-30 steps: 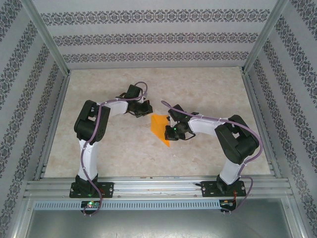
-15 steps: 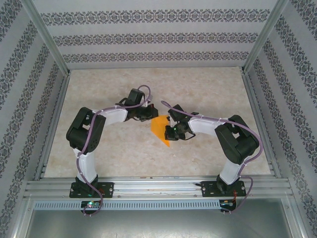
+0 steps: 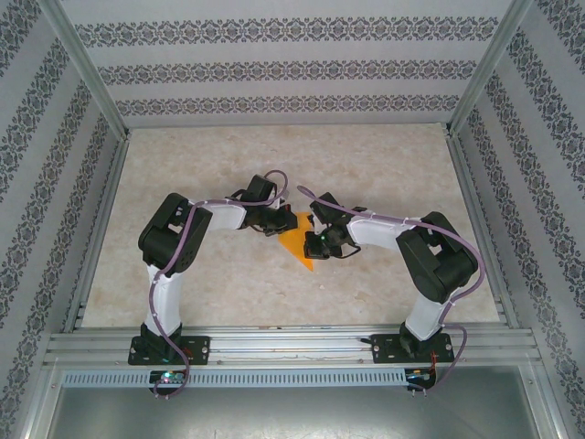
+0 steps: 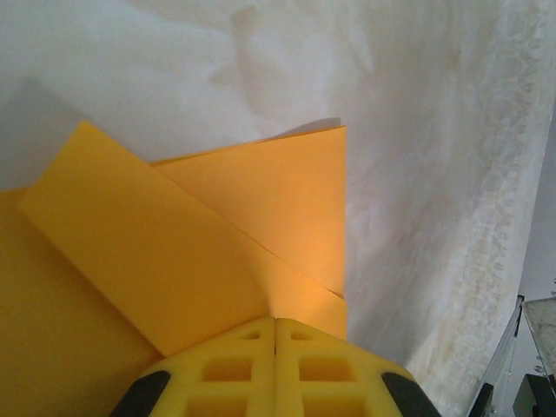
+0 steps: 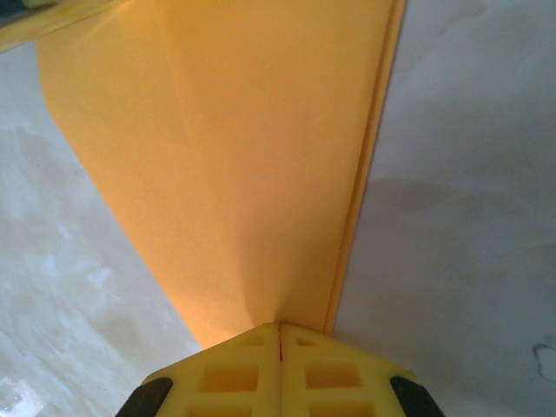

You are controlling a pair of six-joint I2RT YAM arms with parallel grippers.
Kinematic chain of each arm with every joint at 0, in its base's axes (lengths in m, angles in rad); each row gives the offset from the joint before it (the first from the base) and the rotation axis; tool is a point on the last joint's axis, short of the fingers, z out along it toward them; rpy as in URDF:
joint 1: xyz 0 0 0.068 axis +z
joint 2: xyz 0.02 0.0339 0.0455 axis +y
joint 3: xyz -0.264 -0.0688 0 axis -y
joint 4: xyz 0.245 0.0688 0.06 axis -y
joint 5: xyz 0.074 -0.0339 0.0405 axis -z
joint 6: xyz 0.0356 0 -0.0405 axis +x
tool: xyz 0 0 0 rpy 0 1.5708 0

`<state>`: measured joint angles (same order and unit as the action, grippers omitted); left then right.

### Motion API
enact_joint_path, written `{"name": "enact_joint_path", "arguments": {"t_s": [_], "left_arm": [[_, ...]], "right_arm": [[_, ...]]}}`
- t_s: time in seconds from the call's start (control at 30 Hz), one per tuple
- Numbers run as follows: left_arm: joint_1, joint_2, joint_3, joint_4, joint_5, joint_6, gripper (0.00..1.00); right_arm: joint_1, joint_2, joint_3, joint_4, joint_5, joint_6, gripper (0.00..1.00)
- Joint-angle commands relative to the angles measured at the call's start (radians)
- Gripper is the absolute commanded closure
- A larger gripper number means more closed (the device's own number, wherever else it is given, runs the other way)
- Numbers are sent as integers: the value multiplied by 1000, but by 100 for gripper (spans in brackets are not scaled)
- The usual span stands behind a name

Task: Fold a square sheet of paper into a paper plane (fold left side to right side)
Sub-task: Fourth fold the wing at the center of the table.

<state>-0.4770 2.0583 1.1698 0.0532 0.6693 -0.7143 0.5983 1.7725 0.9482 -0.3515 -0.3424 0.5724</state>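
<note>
The orange sheet of paper [image 3: 297,245] lies flat mid-table, folded into an angular wedge whose point faces the near edge. In the left wrist view the paper [image 4: 217,234] shows overlapping folded flaps with a diagonal crease. My left gripper [image 3: 281,225] is shut, and its yellow tips [image 4: 275,321] rest on the paper's upper left part. My right gripper [image 3: 313,243] is shut too. Its tips [image 5: 280,327] sit on the narrow end of the paper [image 5: 252,174], beside the doubled right edge. Whether either gripper pinches a layer is hidden under the fingers.
The marbled tabletop [image 3: 183,183] spreads out on all sides of the paper. Patterned walls and metal posts [image 3: 87,73] enclose it, and an aluminium rail [image 3: 292,346] carrying both arm bases runs along the near edge.
My left arm swung to the right and brought its shut gripper onto the paper's upper left. The right arm and the paper have stayed put.
</note>
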Motion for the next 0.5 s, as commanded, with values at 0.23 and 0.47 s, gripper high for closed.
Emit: {"name": "enact_joint_path", "arguments": {"t_s": [0.23,0.47], "left_arm": [[-2,29,11,-110,-62,56,100],[-2,31,-12,-46,-40,20,100]], "right_arm": [[-12,15,36,-142,-17,-9,100],[-44,-76,81,-139,-101,1,100]]}}
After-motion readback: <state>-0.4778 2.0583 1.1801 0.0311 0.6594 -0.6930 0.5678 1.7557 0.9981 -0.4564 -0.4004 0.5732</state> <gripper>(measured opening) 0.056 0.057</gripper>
